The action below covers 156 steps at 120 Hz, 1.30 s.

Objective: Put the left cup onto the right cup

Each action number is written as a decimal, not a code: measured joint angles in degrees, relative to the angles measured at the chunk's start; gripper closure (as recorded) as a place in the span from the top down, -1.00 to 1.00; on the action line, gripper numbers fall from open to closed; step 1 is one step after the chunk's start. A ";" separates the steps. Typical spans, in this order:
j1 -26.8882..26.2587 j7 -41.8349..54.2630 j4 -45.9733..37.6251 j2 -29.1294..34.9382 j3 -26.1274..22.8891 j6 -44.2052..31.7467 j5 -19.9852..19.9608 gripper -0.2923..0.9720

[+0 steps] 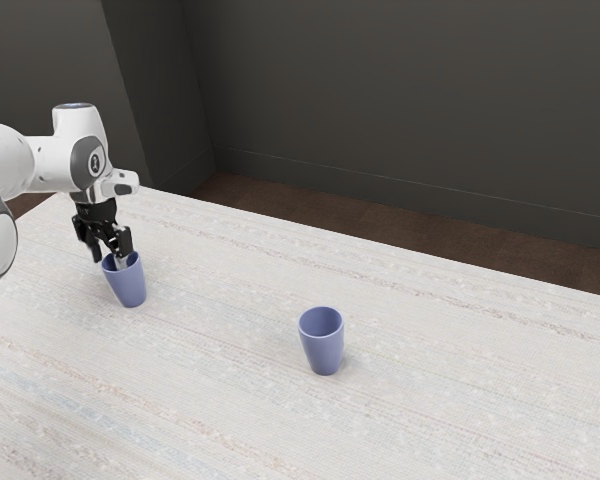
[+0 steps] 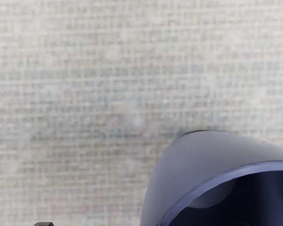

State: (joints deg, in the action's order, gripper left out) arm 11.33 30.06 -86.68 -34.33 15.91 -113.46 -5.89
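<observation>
Gripper point(image 1: 117, 256) seems open at the upright left cup point(image 1: 126, 283) — carrying it onto the right cup point(image 1: 321, 340), well apart, is undone.

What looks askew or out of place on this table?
The left blue cup only seems to lean, its rim tipped toward the exterior view's left; the camera's perspective probably explains it, and the pincer is still open around the rim. The other blue cup stands upright, apart. Nothing looks spilled or broken.
</observation>
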 joint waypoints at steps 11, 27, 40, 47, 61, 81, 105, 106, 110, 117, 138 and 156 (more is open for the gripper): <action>0.00 0.01 0.04 0.00 -0.08 0.00 0.00 0.10; 0.00 0.02 0.08 -0.10 -0.23 0.00 0.00 0.00; 0.00 0.01 0.09 -0.09 -0.26 0.00 0.00 -0.06; 0.00 0.00 0.09 -0.10 -0.26 0.00 0.00 -0.08; 0.00 -0.02 0.13 -0.10 -0.27 0.00 0.00 -0.14; 0.00 -0.06 0.70 -0.23 -0.27 0.00 0.00 -0.22; 0.00 -0.12 0.85 -0.33 -0.40 0.00 0.00 -0.33; 0.00 -0.13 0.85 -0.33 -0.43 0.00 0.01 -0.33; 0.00 -0.13 0.86 -0.34 -0.52 0.00 0.03 -0.35; 0.00 -0.15 0.87 -0.35 -0.58 0.00 0.05 -0.37; 0.00 -0.19 0.88 -0.43 -0.64 0.00 0.08 -0.42; 0.00 -0.22 0.88 -0.44 -0.70 0.00 0.07 -0.44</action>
State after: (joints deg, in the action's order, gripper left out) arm 11.34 29.84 -85.80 -34.77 15.20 -113.46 -5.83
